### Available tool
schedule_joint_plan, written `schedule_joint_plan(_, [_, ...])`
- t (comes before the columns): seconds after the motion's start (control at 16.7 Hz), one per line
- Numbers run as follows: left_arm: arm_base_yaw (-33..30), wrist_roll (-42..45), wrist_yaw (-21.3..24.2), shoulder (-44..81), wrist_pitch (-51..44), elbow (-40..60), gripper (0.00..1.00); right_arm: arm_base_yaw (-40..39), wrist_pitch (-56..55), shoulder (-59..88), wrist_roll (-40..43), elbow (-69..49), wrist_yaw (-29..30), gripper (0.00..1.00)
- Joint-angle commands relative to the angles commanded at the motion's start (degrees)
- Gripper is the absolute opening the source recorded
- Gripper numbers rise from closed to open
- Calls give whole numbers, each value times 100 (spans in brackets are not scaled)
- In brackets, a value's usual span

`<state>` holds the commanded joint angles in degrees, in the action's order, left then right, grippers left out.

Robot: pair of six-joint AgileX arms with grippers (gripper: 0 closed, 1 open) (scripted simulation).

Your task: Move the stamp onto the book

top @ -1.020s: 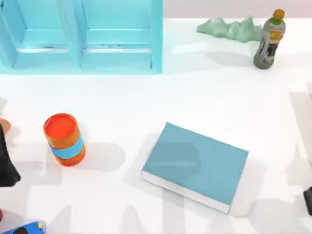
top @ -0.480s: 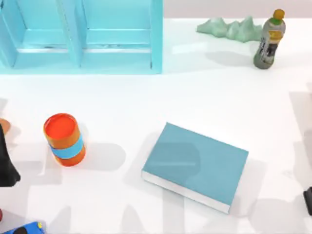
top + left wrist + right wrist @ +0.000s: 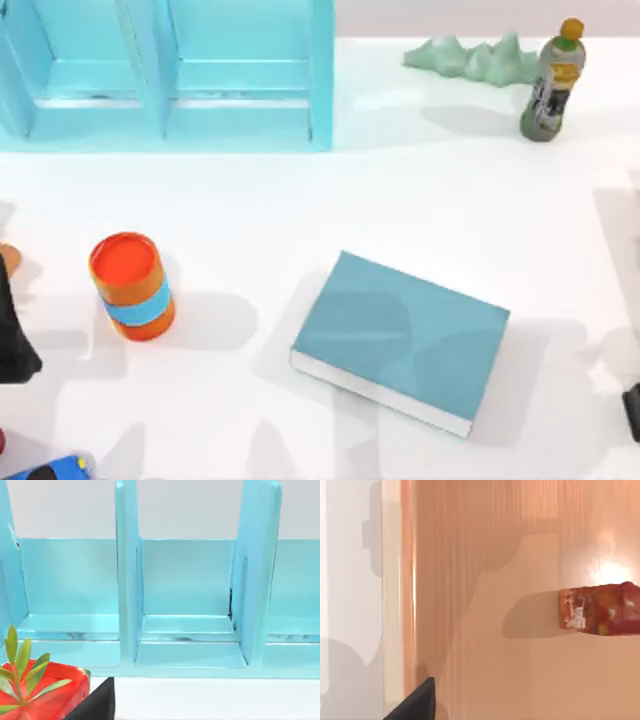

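At the desk's (image 3: 300,200) left edge sits the dark left arm (image 3: 12,330); whether its hand is open or closed, I cannot tell. Next stands the orange can (image 3: 131,286), upright. The book (image 3: 402,340) lies flat near the middle. The right arm (image 3: 632,412) is at the right edge, its hand also impossible to judge.

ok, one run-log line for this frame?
book: flat on table, nothing on it | orange can: upright, to its left | left arm: at left edge | right arm: at right edge
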<state>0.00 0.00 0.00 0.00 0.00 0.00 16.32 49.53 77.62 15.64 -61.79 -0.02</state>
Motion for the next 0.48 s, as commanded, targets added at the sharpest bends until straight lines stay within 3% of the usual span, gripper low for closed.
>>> schedule_joint_plan(0.48, [0, 0, 0, 0, 0, 0, 100, 689, 1973, 2888, 673, -2697, 3, 100])
